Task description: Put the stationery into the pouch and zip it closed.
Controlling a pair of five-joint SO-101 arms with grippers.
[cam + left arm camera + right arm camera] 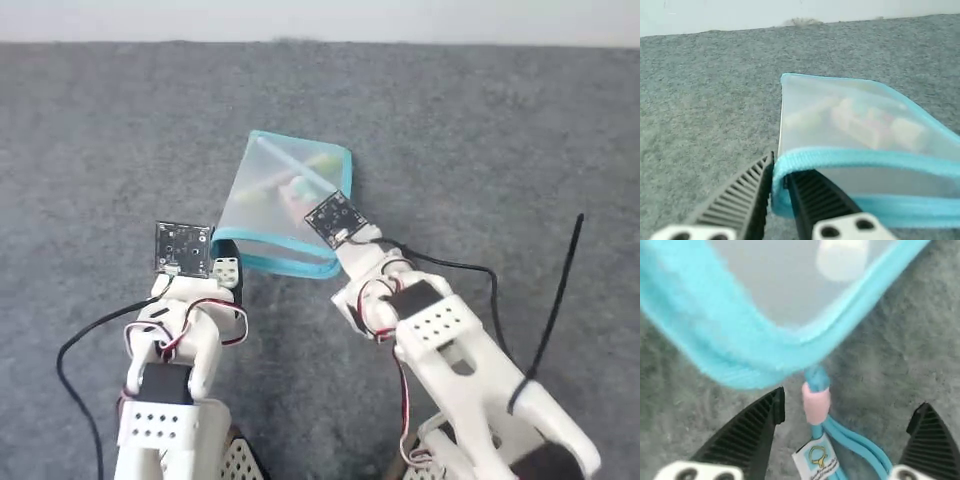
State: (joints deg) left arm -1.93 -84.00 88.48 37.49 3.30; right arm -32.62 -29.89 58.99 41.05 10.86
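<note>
A translucent pouch (285, 200) with teal trim lies on the grey carpet, with stationery (298, 188) showing faintly inside it. My left gripper (779, 167) is shut on the pouch's teal mouth edge (850, 159) at its near left corner, and the stationery (865, 120) sits behind that edge. My right gripper (845, 435) is open at the pouch's near right corner. The pink zipper pull (815, 402) hangs between its fingers, closer to one finger (757, 422). A teal cord loop with a small tag (817, 460) trails from the pull. In the high view both grippers (225, 262) (350, 252) flank the pouch's near edge.
Grey carpet (480, 130) spreads on all sides of the pouch. A pale wall strip (320, 20) runs along the far edge. Black cables (560, 290) trail beside the right arm and loop near the left arm's base.
</note>
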